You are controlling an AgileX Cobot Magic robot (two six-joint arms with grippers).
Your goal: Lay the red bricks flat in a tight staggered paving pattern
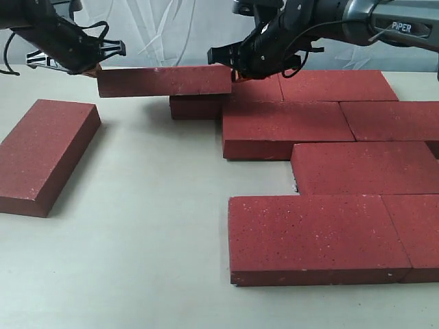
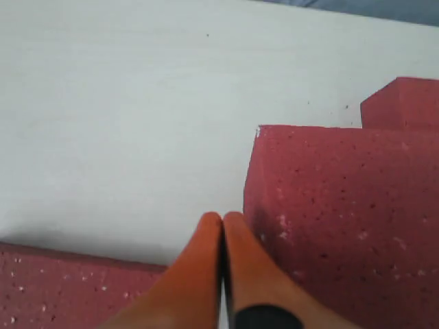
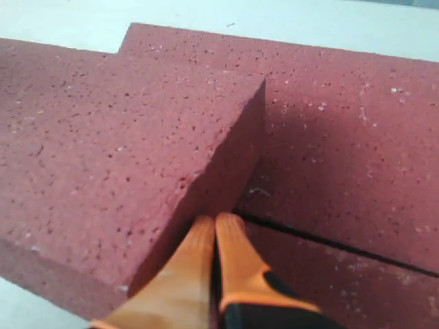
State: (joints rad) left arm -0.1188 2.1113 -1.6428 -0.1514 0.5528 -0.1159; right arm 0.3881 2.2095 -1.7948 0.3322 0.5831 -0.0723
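Red bricks (image 1: 288,129): dark red, thick, rectangular, matte, peppered with pale flecks and tiny dark pits; edges crisp, side faces a shade darker than the tops.

Left pincer (image 2: 221,221): closed, orange fingertips together, nothing between them, set against one short end of the raised brick (image 1: 164,80), close to its corner. Right pincer (image 3: 215,221): likewise closed, orange tips together and empty, pressed to the shadowed opposite end face of that same block. Raised brick stretched between the two pincers, flat and level, one long side face toward the exterior camera, higher than every other block.

Just under its right-pincer end, another brick (image 1: 197,107), flat on the desk (image 1: 151,226), partly covered from above; cannot tell whether touching the raised one or just clear of it.

Below and beyond the right pincer, the paved patch (image 1: 363,168): flat blocks in rows, long sides touching, end joints offset from one row to the next. Thin dark seam between two of them right under the right pincer's tips in the right wrist view.

Out past the left pincer, on the side away from the patch and well apart from it, one loose brick (image 1: 44,154), flat on the desk, turned askew to the rows.

Desk pale, off-white, plain.
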